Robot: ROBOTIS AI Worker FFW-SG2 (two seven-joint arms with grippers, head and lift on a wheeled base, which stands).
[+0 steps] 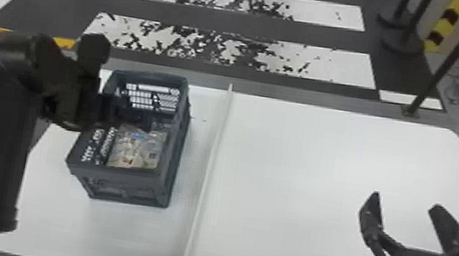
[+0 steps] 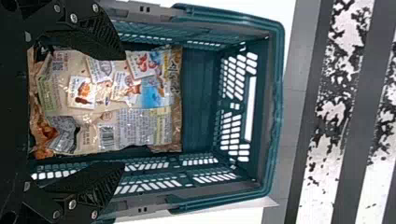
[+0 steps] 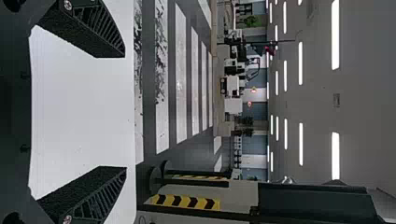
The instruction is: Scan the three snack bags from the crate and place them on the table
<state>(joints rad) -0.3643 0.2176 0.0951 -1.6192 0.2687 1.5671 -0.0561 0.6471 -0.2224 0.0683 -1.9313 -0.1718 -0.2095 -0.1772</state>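
I find the left hand apart over the snack bags, crate at eleven o'clock. Right hand, two o'clock: apart.

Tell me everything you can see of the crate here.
The crate is open-topped, dark teal, apparently plastic, with slotted walls, a long opening in its far end wall and grey pieces along its side rims. It stands upright on the white table, left of the pale ridge, with at least one snack bag inside. The left gripper is over it; contact is unclear.
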